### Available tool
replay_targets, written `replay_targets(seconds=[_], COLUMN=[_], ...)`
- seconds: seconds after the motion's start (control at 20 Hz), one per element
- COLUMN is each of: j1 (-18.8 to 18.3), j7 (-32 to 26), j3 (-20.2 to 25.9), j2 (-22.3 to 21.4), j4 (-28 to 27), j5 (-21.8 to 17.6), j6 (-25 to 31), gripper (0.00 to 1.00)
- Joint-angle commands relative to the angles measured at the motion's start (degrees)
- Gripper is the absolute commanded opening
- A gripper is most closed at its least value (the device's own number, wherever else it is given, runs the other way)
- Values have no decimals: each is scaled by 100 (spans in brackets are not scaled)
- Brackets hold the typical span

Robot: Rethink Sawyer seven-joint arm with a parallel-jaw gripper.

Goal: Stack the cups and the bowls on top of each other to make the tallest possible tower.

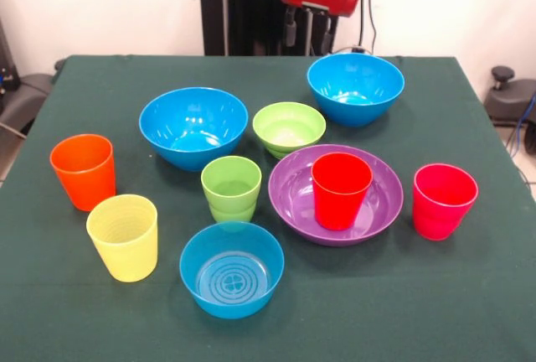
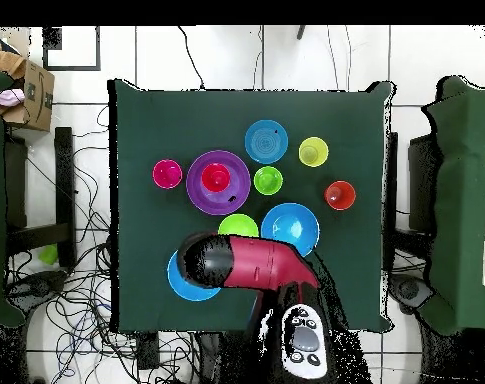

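Observation:
Most cups and bowls stand apart on the green table; no tower shows. The red cup [image 1: 341,189] stands inside the purple bowl [image 1: 293,196]. The orange cup [image 1: 82,171], yellow cup [image 1: 124,236], light green cup [image 1: 231,188] and pinkish-red cup [image 1: 443,200] stand upright. Two large blue bowls [image 1: 193,126] [image 1: 355,87], the small green bowl [image 1: 289,128] and the small blue bowl [image 1: 232,269] sit open side up. My gripper [image 1: 300,27] hangs high at the table's far edge, above and just beside one large blue bowl [image 2: 183,287], touching nothing.
The red arm [image 2: 256,264] reaches over the table's robot side and covers part of one large blue bowl in the overhead view. Other green tables stand to both sides [image 2: 466,200]. A cardboard box [image 2: 26,95] and cables lie on the floor.

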Motion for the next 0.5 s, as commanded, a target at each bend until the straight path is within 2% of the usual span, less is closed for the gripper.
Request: replay_targets(seconds=[0.05, 0.5], j1=[55, -182], j7=[13, -30], j3=[693, 771], j2=[158, 312], j4=[660, 836], j5=[-440, -653], j6=[-630, -1031], gripper=[100, 100])
